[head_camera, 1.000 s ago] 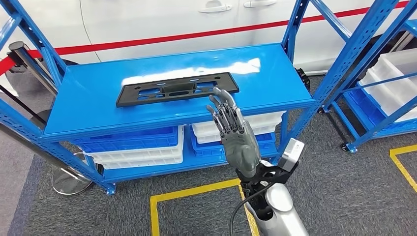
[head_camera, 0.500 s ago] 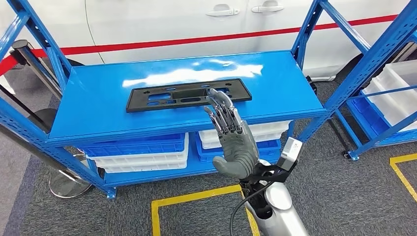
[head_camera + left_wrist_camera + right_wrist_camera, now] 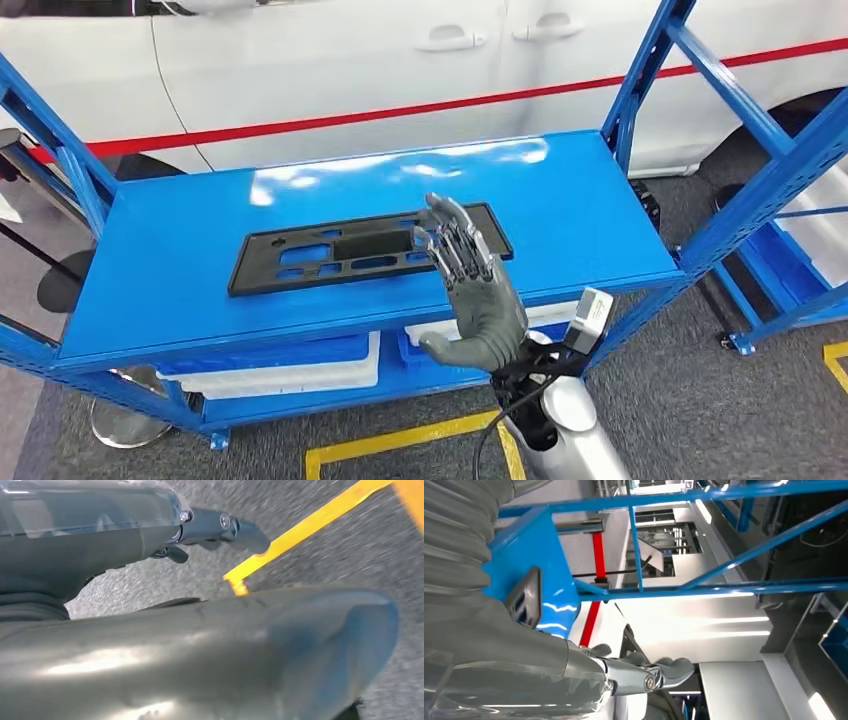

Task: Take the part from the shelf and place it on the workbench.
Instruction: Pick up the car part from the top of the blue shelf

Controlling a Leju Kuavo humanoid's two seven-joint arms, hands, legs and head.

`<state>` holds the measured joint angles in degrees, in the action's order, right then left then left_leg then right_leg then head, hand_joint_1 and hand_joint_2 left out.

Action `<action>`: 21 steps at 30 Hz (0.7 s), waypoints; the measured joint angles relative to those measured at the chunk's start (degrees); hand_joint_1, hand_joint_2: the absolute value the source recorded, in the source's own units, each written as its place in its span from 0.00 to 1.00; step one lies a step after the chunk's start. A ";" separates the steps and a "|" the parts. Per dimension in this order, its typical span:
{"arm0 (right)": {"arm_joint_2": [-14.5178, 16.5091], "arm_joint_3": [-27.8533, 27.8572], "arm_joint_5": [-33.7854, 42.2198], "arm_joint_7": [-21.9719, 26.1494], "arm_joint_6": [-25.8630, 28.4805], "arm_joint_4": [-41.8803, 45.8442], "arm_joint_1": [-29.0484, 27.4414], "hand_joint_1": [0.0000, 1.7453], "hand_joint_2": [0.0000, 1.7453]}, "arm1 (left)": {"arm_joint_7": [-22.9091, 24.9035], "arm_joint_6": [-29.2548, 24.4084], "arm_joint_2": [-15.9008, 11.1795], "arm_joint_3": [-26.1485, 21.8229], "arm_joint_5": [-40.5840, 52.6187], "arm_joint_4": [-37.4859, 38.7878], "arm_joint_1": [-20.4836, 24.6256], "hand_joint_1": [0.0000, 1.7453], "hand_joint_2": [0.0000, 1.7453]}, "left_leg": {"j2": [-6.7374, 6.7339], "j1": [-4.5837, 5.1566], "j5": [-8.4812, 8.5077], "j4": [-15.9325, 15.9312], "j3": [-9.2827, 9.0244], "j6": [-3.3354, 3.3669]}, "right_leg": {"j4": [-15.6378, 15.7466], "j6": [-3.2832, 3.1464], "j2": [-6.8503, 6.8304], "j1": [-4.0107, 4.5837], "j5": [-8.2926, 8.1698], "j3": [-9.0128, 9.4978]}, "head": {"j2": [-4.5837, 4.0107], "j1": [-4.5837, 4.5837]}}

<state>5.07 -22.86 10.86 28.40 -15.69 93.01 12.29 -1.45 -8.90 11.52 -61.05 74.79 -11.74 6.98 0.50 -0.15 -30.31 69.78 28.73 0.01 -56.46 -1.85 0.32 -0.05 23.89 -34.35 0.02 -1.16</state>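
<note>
A flat black plastic part point(image 3: 330, 255) with several cut-outs lies lengthwise on the blue shelf top point(image 3: 200, 230). My right hand point(image 3: 475, 290) is raised above the shelf's front edge, fingers straight and spread, its tips over the part's right end, holding nothing. The right wrist view shows the same hand point(image 3: 574, 670) with the part point(image 3: 525, 602) edge-on against the blue shelf point(image 3: 549, 575). My left hand point(image 3: 200, 535) hangs beside my body over the grey carpet, and whether its fingers are spread or curled is hidden.
Blue and white bins point(image 3: 290, 365) are stacked on the lower shelf. Blue uprights point(image 3: 640, 75) rise at the shelf's corners, with a second rack point(image 3: 790, 200) to the right. A white car point(image 3: 400, 60) stands behind a red barrier tape. Yellow floor tape point(image 3: 400, 440) marks the carpet in front.
The camera has moved closer to the shelf and the scene has shifted down. My right hand has reached forward, its fingertips now over the part's right end.
</note>
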 joint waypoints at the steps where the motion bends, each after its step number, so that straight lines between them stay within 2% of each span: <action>1: -0.01 -0.04 0.00 0.02 -0.01 -0.01 -0.04 0.00 1.00 | 0.00 0.00 -0.02 -0.01 0.00 0.01 -0.10 0.00 0.00 | -0.03 -0.10 -1.87 2.75 2.82 -0.21 | 0.37 -0.06 0.03 -0.06 1.02 1.43 | 0.01 -0.04; 2: -0.01 -0.08 0.00 0.03 -0.02 -0.02 -0.10 0.00 1.00 | 0.00 0.00 -0.05 -0.01 0.00 0.01 -0.26 0.00 0.00 | -0.04 -0.19 -4.82 4.11 5.25 -0.45 | 0.63 -0.02 0.12 -0.14 2.10 2.95 | 0.01 -0.04; 3: -0.02 -0.09 0.01 0.04 -0.03 -0.02 -0.17 0.00 1.00 | 0.01 -0.01 -0.09 -0.02 0.00 0.01 -0.43 0.00 0.00 | -0.05 -0.28 -7.88 4.10 7.19 -0.68 | 0.82 0.07 0.24 -0.22 3.21 4.58 | 0.01 -0.06; 4: -0.02 -0.09 0.01 0.06 -0.05 -0.03 -0.23 0.00 1.00 | 0.02 -0.02 -0.14 -0.02 0.00 0.01 -0.61 0.00 0.00 | -0.06 -0.35 -9.99 3.01 8.74 -0.86 | 0.95 0.21 0.35 -0.28 4.31 6.28 | 0.01 -0.05; 5: -0.02 -0.10 0.01 0.07 -0.10 -0.05 -0.31 0.00 1.00 | 0.04 -0.07 -0.17 -0.02 -0.01 0.01 -0.77 0.00 0.00 | -0.07 -0.42 -9.92 0.95 9.94 -0.91 | 1.01 0.40 0.45 -0.32 5.47 8.02 | 0.01 -0.07; 6: -0.02 -0.11 0.01 0.07 -0.17 -0.10 -0.42 0.00 1.00 | 0.06 -0.11 -0.19 -0.02 -0.01 0.01 -1.00 0.00 0.00 | -0.08 -0.45 -6.63 -1.99 10.95 -0.77 | 1.04 0.60 0.48 -0.31 6.74 9.73 | 0.00 -0.07; 8: -0.16 -0.16 -0.01 0.08 -0.37 -0.40 -0.79 0.00 1.00 | 0.08 -0.19 -0.22 -0.04 -0.04 0.04 -1.61 0.00 0.00 | -0.05 -0.34 4.91 -7.67 12.61 -0.17 | 0.31 1.17 0.75 -0.12 9.46 12.39 | -0.01 -0.03; 9: -0.24 -0.19 -0.04 0.07 -0.46 -0.52 -0.94 0.00 1.00 | 0.08 -0.13 -0.26 -0.06 -0.09 0.06 -1.79 0.00 0.00 | -0.02 -0.20 9.22 -8.73 13.07 0.18 | -0.04 1.57 0.92 -0.05 10.94 13.27 | -0.01 0.05; 10: -0.28 -0.21 -0.07 0.09 -0.54 -0.47 -0.99 0.00 1.00 | 0.05 -0.06 -0.29 -0.07 -0.16 0.07 -1.75 0.00 0.00 | 0.02 0.02 10.95 -8.69 13.33 0.50 | -0.36 2.03 1.09 -0.10 12.14 13.87 | -0.01 0.10; 13: -0.19 -0.25 -0.10 0.27 -0.75 0.45 -0.42 0.00 1.00 | -0.09 0.13 -0.32 -0.07 -0.42 0.07 -0.60 0.00 0.00 | 0.07 0.20 9.40 -8.09 12.55 1.52 | -0.61 3.21 0.80 -0.56 14.51 14.95 | 0.01 0.22; 14: -0.18 -0.25 -0.10 0.31 -0.84 0.66 -0.26 0.00 1.00 | -0.12 0.13 -0.32 -0.07 -0.48 0.07 -0.20 0.00 0.00 | 0.07 0.05 9.06 -8.59 12.02 1.79 | -2.34 3.50 0.54 -0.63 15.44 14.10 | 0.00 0.33; 15: -0.18 -0.25 -0.10 0.32 -0.93 0.76 -0.24 0.00 1.00 | -0.12 0.10 -0.32 -0.06 -0.52 0.07 0.05 0.00 0.00 | 0.07 -0.06 8.72 -9.04 11.43 1.93 | -5.58 3.76 0.29 -0.73 16.64 12.12 | 0.01 0.42; 17: -0.22 -0.25 -0.10 0.29 -1.10 0.78 -0.33 0.00 1.00 | -0.09 0.05 -0.33 -0.07 -0.57 0.07 0.25 0.00 0.00 | 0.03 -0.14 7.96 -9.57 10.33 2.02 | -13.58 4.25 0.14 -0.84 18.63 6.32 | 0.01 0.54; 18: -0.25 -0.25 -0.11 0.27 -1.15 0.77 -0.37 0.00 1.00 | -0.06 0.05 -0.33 -0.07 -0.58 0.07 0.20 0.00 0.00 | 0.04 -0.16 7.49 -9.66 9.74 1.99 | -16.23 4.39 0.12 -0.90 18.24 3.66 | 0.01 0.54; 19: -0.28 -0.25 -0.13 0.26 -1.20 0.76 -0.38 0.00 1.00 | -0.03 0.05 -0.32 -0.08 -0.58 0.07 0.14 0.00 0.00 | 0.08 -0.19 7.03 -9.68 9.12 1.94 | -16.82 4.46 0.10 -0.92 16.57 1.88 | 0.01 0.56; 20: -0.30 -0.25 -0.16 0.25 -1.26 0.75 -0.35 0.00 1.00 | 0.02 0.10 -0.28 -0.08 -0.62 0.07 0.09 0.00 0.00 | 0.17 -0.23 6.59 -9.69 8.44 1.87 | -15.18 4.43 0.07 -0.92 13.68 1.08 | 0.01 0.56; 21: -0.31 -0.25 -0.20 0.24 -1.31 0.75 -0.32 0.00 1.00 | 0.07 0.24 -0.25 -0.09 -0.76 0.07 0.06 0.00 0.00 | 0.28 -0.26 6.17 -9.71 7.73 1.72 | -11.90 4.31 0.05 -0.92 10.05 0.97 | 0.01 0.57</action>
<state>4.76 -23.10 10.66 28.64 -16.99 93.77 11.97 -1.38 -8.66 11.27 -61.14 74.04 -11.67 7.04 0.78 -0.41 -24.14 60.06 36.46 1.74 -68.37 2.46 0.37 -0.96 33.94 -33.38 0.02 -0.59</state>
